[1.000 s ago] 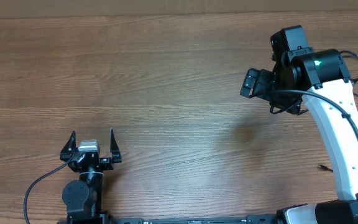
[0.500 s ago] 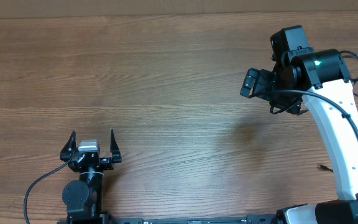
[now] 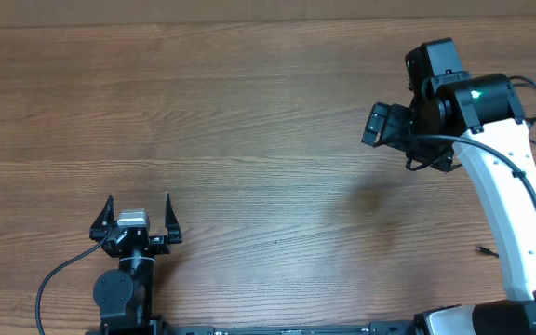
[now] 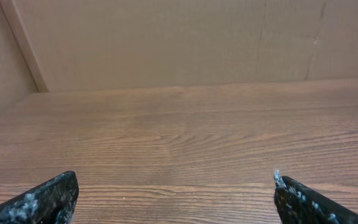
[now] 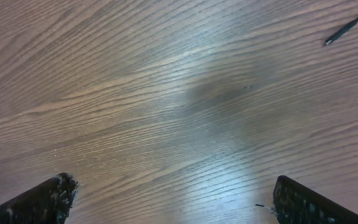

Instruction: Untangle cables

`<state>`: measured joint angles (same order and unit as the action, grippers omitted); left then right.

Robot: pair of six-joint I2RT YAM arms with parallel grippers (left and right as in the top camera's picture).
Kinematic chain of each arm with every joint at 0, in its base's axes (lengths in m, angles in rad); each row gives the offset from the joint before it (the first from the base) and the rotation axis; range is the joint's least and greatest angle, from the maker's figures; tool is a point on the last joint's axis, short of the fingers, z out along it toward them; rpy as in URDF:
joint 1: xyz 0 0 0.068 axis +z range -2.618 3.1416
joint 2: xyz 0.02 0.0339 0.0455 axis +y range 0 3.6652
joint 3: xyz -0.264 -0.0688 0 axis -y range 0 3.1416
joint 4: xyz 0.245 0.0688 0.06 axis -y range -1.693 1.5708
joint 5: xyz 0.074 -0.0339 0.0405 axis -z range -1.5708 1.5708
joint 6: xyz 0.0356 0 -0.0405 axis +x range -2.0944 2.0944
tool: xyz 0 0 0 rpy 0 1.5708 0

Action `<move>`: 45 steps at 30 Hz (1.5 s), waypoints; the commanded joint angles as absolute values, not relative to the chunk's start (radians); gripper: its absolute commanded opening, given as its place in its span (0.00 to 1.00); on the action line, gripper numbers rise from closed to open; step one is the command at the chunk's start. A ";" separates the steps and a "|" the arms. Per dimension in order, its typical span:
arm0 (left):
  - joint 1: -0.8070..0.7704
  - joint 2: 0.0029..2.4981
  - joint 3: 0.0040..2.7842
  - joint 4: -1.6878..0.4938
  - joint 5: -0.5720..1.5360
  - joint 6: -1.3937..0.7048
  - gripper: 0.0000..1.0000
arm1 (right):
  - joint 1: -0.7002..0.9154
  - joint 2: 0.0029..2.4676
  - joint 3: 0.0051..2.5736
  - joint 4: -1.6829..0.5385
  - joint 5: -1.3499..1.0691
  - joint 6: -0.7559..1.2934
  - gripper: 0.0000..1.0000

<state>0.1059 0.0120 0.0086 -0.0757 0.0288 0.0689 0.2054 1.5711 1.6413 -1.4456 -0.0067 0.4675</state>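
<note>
Part of the cables shows: a thin black cord end with a small plug (image 5: 347, 30) lies at the top right of the right wrist view. In the overhead view a small dark plug end (image 3: 483, 250) lies on the table beside the white right arm. More of the cables shows at the right edge, partly hidden by the right arm. My right gripper (image 5: 173, 199) is open and empty, held above bare wood; in the overhead view it (image 3: 400, 130) sits at the upper right. My left gripper (image 3: 139, 201) is open and empty at the near left, and the left wrist view (image 4: 176, 193) shows only wood between its fingers.
The wooden table (image 3: 249, 140) fills the overhead view. A tan cardboard wall (image 4: 166, 43) stands behind its far edge. The white right arm (image 3: 515, 214) runs along the right side. The left arm's thin black cable (image 3: 49, 284) loops at the near left.
</note>
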 commanded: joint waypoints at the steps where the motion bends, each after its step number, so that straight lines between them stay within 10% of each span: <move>1: 0.113 0.004 0.005 -0.078 0.026 0.052 1.00 | 0.212 1.465 1.640 -1.427 0.015 0.472 1.00; 18: 0.113 0.004 0.004 -0.078 0.026 0.052 1.00 | 0.183 0.664 0.780 -0.604 0.089 0.606 1.00; 45: 0.113 0.004 0.004 -0.078 0.026 0.052 1.00 | 0.133 0.582 0.349 -0.018 0.085 0.607 1.00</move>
<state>0.1059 0.0120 0.0090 -0.0757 0.0284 0.0586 0.1379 0.5938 0.3874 -0.0532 0.0826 0.6025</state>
